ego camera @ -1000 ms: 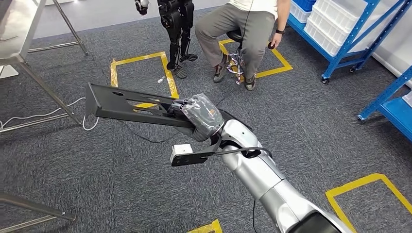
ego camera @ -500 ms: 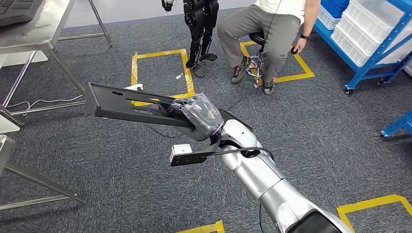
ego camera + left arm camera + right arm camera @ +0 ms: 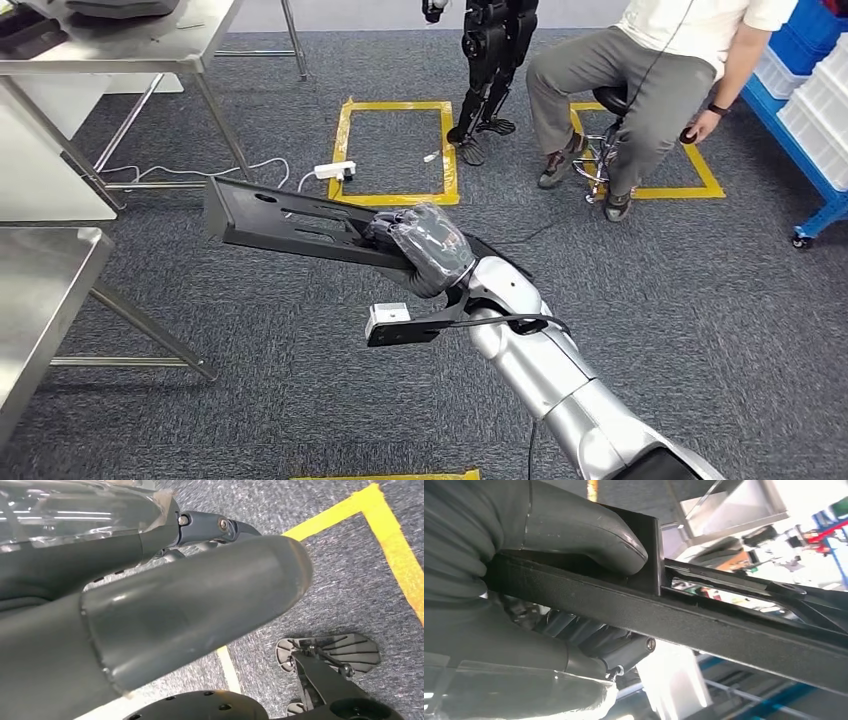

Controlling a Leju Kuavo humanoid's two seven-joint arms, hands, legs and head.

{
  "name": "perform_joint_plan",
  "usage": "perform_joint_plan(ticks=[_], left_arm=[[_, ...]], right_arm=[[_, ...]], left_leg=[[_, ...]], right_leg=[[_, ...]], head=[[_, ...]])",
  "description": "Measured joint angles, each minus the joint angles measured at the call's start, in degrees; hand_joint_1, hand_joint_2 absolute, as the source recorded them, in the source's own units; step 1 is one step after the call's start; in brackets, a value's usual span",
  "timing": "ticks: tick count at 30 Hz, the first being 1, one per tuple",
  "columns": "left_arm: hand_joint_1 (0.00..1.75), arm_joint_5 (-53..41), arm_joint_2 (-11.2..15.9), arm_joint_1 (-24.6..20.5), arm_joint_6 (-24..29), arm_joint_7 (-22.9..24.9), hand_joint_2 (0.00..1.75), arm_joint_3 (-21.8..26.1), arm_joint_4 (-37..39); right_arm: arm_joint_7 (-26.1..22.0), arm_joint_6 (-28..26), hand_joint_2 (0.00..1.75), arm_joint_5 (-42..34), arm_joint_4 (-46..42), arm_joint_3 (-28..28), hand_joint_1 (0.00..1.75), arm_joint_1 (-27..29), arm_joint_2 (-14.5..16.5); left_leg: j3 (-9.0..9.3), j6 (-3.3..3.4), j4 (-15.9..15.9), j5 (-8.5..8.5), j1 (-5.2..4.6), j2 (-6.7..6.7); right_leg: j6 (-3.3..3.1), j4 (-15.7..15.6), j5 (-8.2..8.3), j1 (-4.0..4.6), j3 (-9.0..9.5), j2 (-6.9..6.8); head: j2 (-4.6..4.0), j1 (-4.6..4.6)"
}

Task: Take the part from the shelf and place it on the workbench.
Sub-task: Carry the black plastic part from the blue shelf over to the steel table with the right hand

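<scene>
The part (image 3: 280, 215) is a long flat black metal bracket with slots and holes. My right hand (image 3: 425, 245), wrapped in clear plastic, grips its near end and holds it out level above the carpet, pointing left. Up close, the thumb of my right hand (image 3: 524, 540) presses on the flat side of the part (image 3: 704, 620), with fingers beneath it. A steel workbench (image 3: 40, 290) has its corner at the lower left, below and left of the part's far end. My left hand (image 3: 150, 615) hangs over the floor with its thumb out and nothing in it.
A second steel table (image 3: 130, 45) with dark items stands at the back left. A person (image 3: 640, 80) sits on a stool at the back right beside a small black robot (image 3: 490, 60). Blue shelving (image 3: 810, 110) with white bins lies far right. A power strip (image 3: 335, 170) lies on the carpet.
The camera has turned left, so the whole scene slid right and the lower-left workbench came into view. The part stays gripped in my right hand, held the same way.
</scene>
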Motion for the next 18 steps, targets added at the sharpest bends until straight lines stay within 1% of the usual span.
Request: perform_joint_plan(ticks=[1,2,3,4,5,6,7,8,9,10,11,12,13,14,15,16,17,18], left_arm=[[0.0,0.0,-0.01,0.04,0.0,0.0,0.0,0.0,0.01],[0.0,0.0,-0.01,0.11,0.0,0.01,0.0,0.0,0.01],[0.0,0.0,-0.01,0.19,0.0,0.01,0.0,0.0,0.02],[0.0,0.0,0.0,0.27,0.0,0.01,0.0,0.0,0.02],[0.0,0.0,0.01,0.31,0.0,0.01,0.0,0.0,0.02],[0.0,0.0,0.01,0.29,0.0,0.01,0.0,0.0,0.02],[0.0,0.0,0.0,0.25,0.0,0.02,0.0,0.0,0.02],[0.0,0.0,-0.02,0.22,-0.01,0.02,0.0,0.0,0.02],[0.0,0.0,-0.03,0.21,-0.01,0.02,0.0,0.0,0.02],[0.0,0.01,-0.04,0.24,-0.02,0.02,0.0,0.0,0.03],[0.0,0.01,-0.05,0.27,-0.03,0.02,0.0,0.0,0.03],[0.0,0.0,-0.05,0.29,-0.06,0.01,0.0,0.0,0.04],[0.0,-0.04,-0.05,0.29,-0.1,-0.01,0.0,0.0,0.04],[0.0,-0.09,-0.05,0.25,-0.15,-0.02,0.0,0.0,0.04],[0.0,-0.13,-0.06,0.2,-0.21,-0.05,0.0,0.0,0.04],[0.0,-0.18,-0.07,0.16,-0.29,-0.07,0.0,0.0,0.04],[0.0,-0.2,-0.07,0.12,-0.38,-0.08,0.0,0.0,0.04],[0.0,-0.21,-0.07,0.12,-0.46,-0.09,0.0,0.0,0.04]], right_arm=[[-0.01,-0.01,1.75,0.01,0.0,0.0,1.75,0.04,-0.01],[-0.01,-0.02,1.75,0.02,0.0,0.0,1.75,0.09,0.01],[-0.01,-0.02,1.75,0.03,-0.01,0.01,1.75,0.11,0.07],[0.01,-0.02,1.75,0.04,-0.02,0.02,1.75,0.08,0.17],[0.01,-0.03,1.75,0.04,-0.04,0.02,1.75,0.01,0.32],[-0.01,-0.05,1.75,0.03,-0.08,0.03,1.75,-0.05,0.45],[-0.02,-0.07,1.75,0.04,-0.1,0.03,1.75,-0.08,0.52],[-0.03,-0.09,1.75,0.03,-0.13,0.03,1.75,-0.03,0.54],[-0.04,-0.1,1.75,0.04,-0.13,0.03,1.75,0.06,0.5],[-0.04,-0.11,1.75,0.05,-0.13,0.04,1.75,0.16,0.46],[-0.04,-0.12,1.75,0.08,-0.13,0.05,1.75,0.23,0.45],[-0.04,-0.15,1.75,0.18,-0.13,0.06,1.75,0.22,0.46],[-0.04,-0.2,1.75,0.3,-0.13,0.07,1.75,0.17,0.47],[-0.04,-0.28,1.75,0.41,-0.13,0.07,1.75,0.1,0.48],[-0.03,-0.37,1.75,0.52,-0.13,0.05,1.75,0.01,0.46],[-0.02,-0.47,1.75,0.56,-0.11,0.04,1.75,-0.05,0.46],[-0.01,-0.56,1.75,0.58,-0.1,0.04,1.75,-0.09,0.46],[0.01,-0.62,1.75,0.6,-0.09,0.04,1.75,-0.13,0.49]], left_leg=[[-0.15,-0.31,0.09,-0.02,-0.03,-0.46],[-0.3,-0.66,0.11,0.01,0.0,-0.87],[-0.42,-0.98,0.02,0.06,0.17,-1.22],[-0.58,-1.26,0.22,-0.11,0.27,-0.88],[-0.99,-1.53,1.04,-0.7,0.28,0.05],[-1.92,-1.75,3.01,-1.88,0.26,1.44],[-3.3,-1.91,5.95,-3.48,0.23,3.05],[-5.16,-2.06,9.71,-5.25,0.25,4.17],[-6.98,-2.18,13.27,-6.65,0.31,4.78],[-8.18,-2.24,15.5,-7.2,0.35,5.07],[-8.39,-2.24,15.76,-6.71,0.36,5.26],[-7.28,-2.17,13.55,-5.18,0.36,5.54],[-5.25,-2.0,9.73,-3.18,0.33,6.22],[-3.1,-1.79,5.75,-1.68,0.1,7.24],[-1.48,-1.5,2.71,-0.73,-0.11,7.99],[-0.63,-1.23,1.07,-0.44,-0.34,8.5],[-0.49,-0.98,0.63,-0.6,-0.6,8.42],[-0.5,-0.7,0.46,-0.5,-0.64,7.81]], right_leg=[[-0.22,-1.45,0.55,-0.03,0.73,0.48],[-0.63,-1.67,0.66,0.14,0.89,0.27],[-1.05,-1.74,0.78,0.18,0.95,-0.25],[-1.44,-1.87,0.91,0.2,1.04,-0.69],[-1.83,-2.03,1.02,0.15,1.14,-1.15],[-2.25,-2.19,1.07,0.1,1.25,-1.66],[-2.58,-2.25,1.03,0.18,1.33,-2.18],[-2.84,-2.24,0.93,0.34,1.35,-2.76],[-3.03,-2.24,0.84,0.53,1.37,-3.39],[-3.13,-2.23,0.76,0.67,1.37,-4.02],[-3.2,-2.23,0.69,0.78,1.39,-4.66],[-3.26,-2.23,0.62,0.85,1.45,-5.24],[-3.27,-2.23,0.51,0.92,1.56,-5.8],[-3.2,-2.22,0.39,1.13,1.67,-6.28],[-3.08,-2.22,0.26,1.33,1.74,-6.69],[-2.92,-2.23,0.15,1.51,1.8,-7.06],[-2.74,-2.27,0.07,1.64,1.85,-7.44],[-2.54,-2.33,-0.01,1.66,1.99,-7.88]], head=[[0.0,-0.04],[0.0,-0.08],[0.0,-0.1],[0.0,-0.12],[0.0,-0.24],[0.0,-0.41],[0.0,-0.56],[0.0,-0.68],[0.0,-0.69],[0.0,-0.68],[0.0,-0.7],[0.0,-0.69],[0.0,-0.71],[0.0,-0.71],[0.0,-0.63],[0.0,-0.62],[0.0,-0.54],[0.0,-0.51]])
